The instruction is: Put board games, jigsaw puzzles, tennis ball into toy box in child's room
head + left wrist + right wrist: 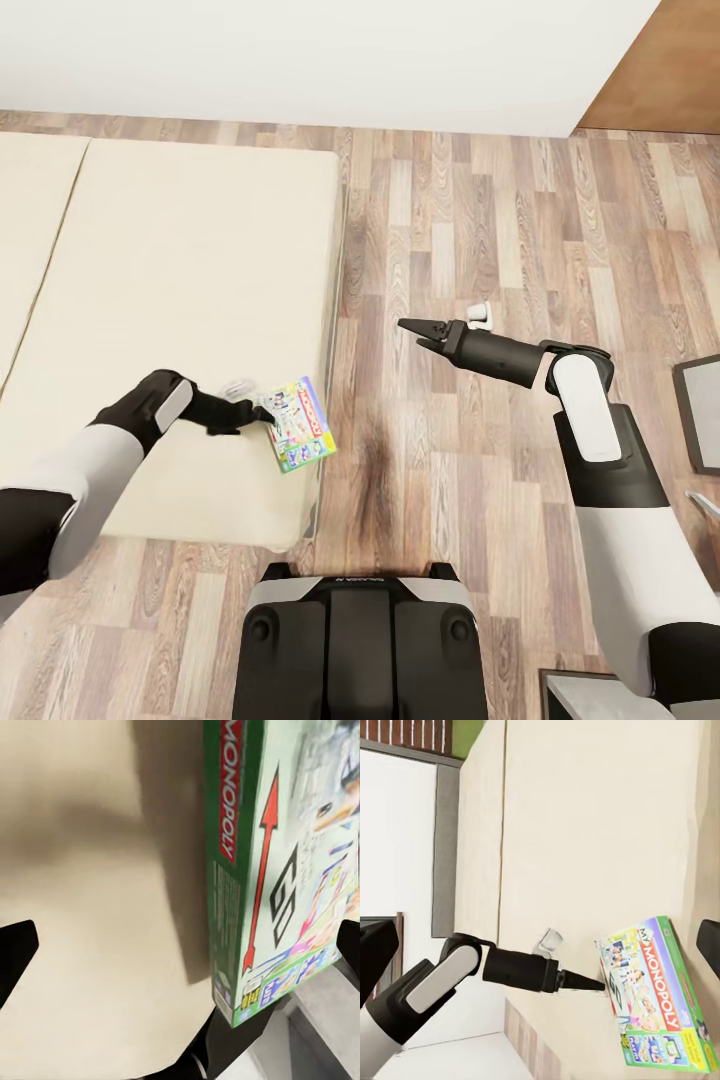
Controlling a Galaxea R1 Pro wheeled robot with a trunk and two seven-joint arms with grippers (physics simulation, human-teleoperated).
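A green-edged Monopoly board game (298, 424) lies at the near right corner of the bed (170, 300), one corner jutting over the mattress edge. My left gripper (262, 411) is at the box's left side. In the left wrist view its fingertips (16, 949) stand wide apart and the box (262, 870) sits between them, close against one finger. The right wrist view shows the left gripper (585, 982) touching the box (660, 997) at its edge. My right gripper (413, 333) hangs open over the floor right of the bed, holding nothing. The toy box, table, puzzles and ball are out of view.
Wood plank floor (480, 230) runs right of the bed up to the white wall (300, 60). A dark-framed piece of furniture (700, 410) stands at the right edge and another (590, 698) at the bottom right. My base (360, 640) is at the bed's foot.
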